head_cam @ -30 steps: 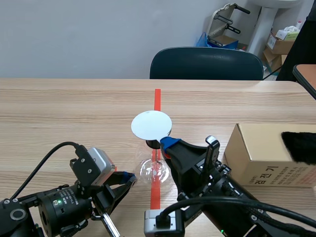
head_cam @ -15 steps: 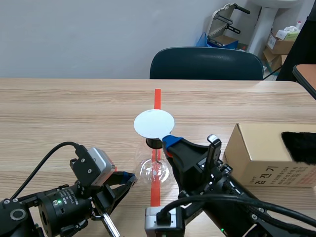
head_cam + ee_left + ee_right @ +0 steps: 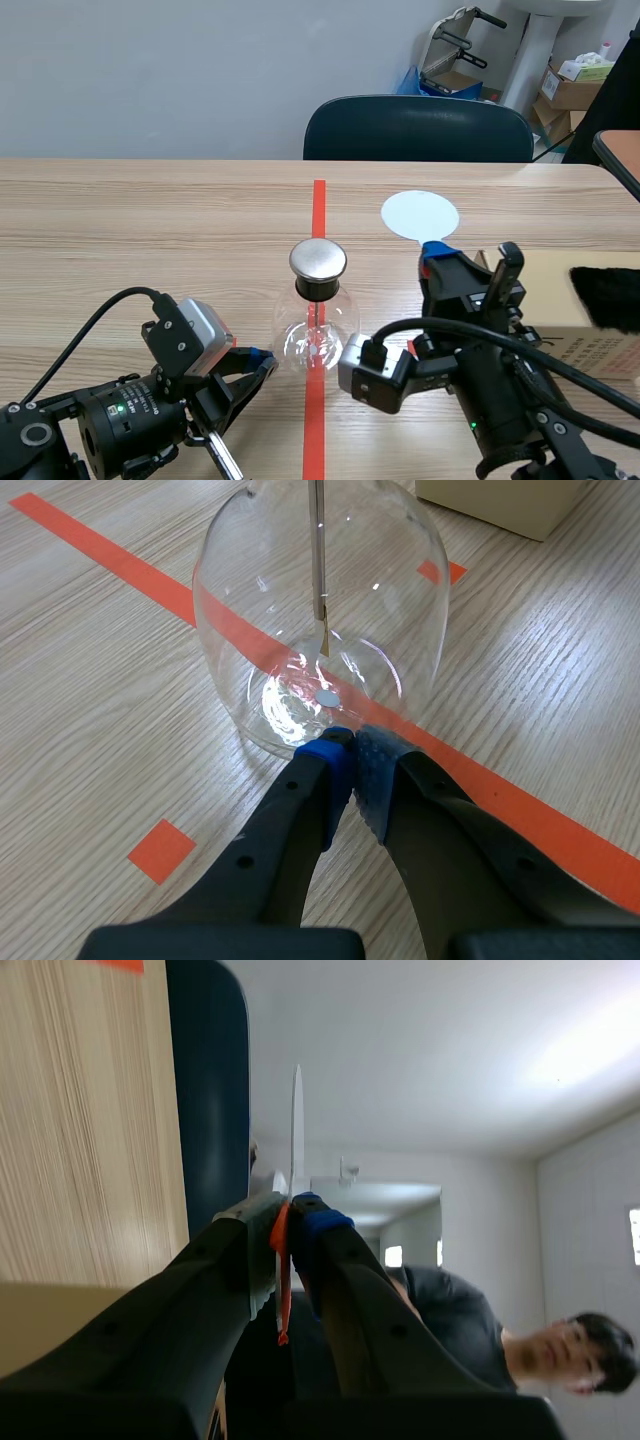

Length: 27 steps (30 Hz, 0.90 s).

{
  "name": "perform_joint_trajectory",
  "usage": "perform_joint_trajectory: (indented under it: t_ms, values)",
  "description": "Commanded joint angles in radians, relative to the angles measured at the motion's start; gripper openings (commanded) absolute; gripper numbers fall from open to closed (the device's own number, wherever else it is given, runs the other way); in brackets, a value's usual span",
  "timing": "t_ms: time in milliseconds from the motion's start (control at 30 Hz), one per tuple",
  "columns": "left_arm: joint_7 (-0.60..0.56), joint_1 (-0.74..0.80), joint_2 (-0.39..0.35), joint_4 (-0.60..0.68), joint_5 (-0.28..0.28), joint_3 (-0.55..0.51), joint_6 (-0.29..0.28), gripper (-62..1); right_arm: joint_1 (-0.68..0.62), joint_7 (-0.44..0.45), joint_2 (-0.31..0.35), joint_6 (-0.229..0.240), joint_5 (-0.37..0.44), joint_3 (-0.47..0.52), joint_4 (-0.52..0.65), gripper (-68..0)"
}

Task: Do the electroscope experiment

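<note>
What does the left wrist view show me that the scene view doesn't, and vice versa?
Left wrist only: a clear look at the thin metal rod hanging inside the clear glass flask. Scene only: the flask's round silver cap and the flat white round disc pinched in the right gripper. Both: the flask, the shut left gripper at its base, the brown cardboard box.

Your left pincer (image 3: 348, 752) sits right at the flask (image 3: 318, 335) base, no gap. Box (image 3: 600, 345) and right pincer (image 3: 437, 250) clamping the white disc (image 3: 420, 214) crowd the right; bare table (image 3: 150, 230) on the left is passable.
</note>
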Motion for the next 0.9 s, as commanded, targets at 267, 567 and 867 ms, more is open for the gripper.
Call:
perform_joint_trajectory:
  t_ms: [267,567,867]
  values:
    - [-0.013,0.002,0.005,0.020,0.000,-0.004,0.002,-58.2,0.007,-0.244,0.011,-0.014,-0.001,0.003,0.026,-66.6]
    - [-0.014,0.002,0.005,0.020,0.000,-0.004,0.002,-58.2,0.007,-0.330,0.011,-0.014,-0.001,0.003,0.026,-66.6]
    - [-0.013,0.002,0.005,0.020,0.000,-0.004,0.002,-58.2,0.007,-0.261,0.011,-0.014,-0.001,0.003,0.026,-66.6]
